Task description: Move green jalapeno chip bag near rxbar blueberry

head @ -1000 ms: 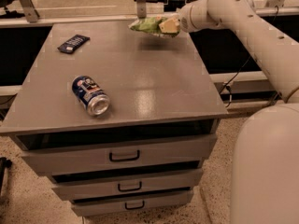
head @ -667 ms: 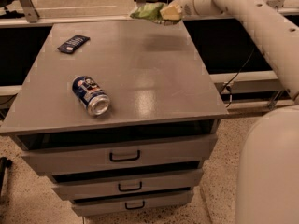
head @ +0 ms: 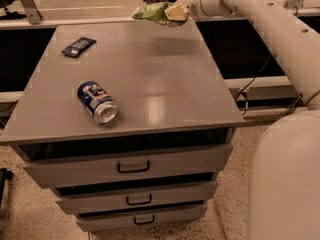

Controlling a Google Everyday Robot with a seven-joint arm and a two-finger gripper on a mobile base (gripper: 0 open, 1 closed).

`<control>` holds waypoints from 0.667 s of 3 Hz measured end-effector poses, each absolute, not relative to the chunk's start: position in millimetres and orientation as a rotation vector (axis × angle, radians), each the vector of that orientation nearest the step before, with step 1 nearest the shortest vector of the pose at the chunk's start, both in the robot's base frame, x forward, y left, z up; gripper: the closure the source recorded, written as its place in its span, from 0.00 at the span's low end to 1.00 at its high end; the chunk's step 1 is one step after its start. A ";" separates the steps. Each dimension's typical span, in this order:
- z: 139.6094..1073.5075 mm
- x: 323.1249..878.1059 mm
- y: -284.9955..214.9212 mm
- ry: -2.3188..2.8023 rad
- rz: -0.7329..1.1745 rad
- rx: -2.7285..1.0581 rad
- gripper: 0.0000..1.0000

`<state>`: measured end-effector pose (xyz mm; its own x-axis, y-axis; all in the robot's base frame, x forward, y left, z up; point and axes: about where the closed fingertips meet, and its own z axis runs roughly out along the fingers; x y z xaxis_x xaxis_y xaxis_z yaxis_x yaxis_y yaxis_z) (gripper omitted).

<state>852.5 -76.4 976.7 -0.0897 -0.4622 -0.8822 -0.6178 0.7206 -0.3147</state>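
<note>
My gripper (head: 172,13) is at the far edge of the grey cabinet top (head: 150,79), right of centre, and is shut on the green jalapeno chip bag (head: 151,11). The crinkled light-green bag sticks out to the left of the gripper and hangs in the air above the back of the top. The rxbar blueberry (head: 78,46), a flat dark navy bar with white lettering, lies on the top at the far left, well apart from the bag.
A blue soda can (head: 97,102) lies on its side at the front left of the top. The cabinet has several drawers (head: 133,166) below. My white arm (head: 270,29) reaches in from the right, with my base (head: 285,184) at the lower right.
My gripper has lifted the chip bag off the top and carried it up and slightly to the left. The bar and the can have not moved.
</note>
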 end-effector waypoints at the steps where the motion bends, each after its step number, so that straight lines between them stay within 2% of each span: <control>1: 975.5 851.7 -40.8 1.696 0.182 -0.915 1.00; 2: 971.7 845.6 -5.2 1.675 0.198 -0.959 1.00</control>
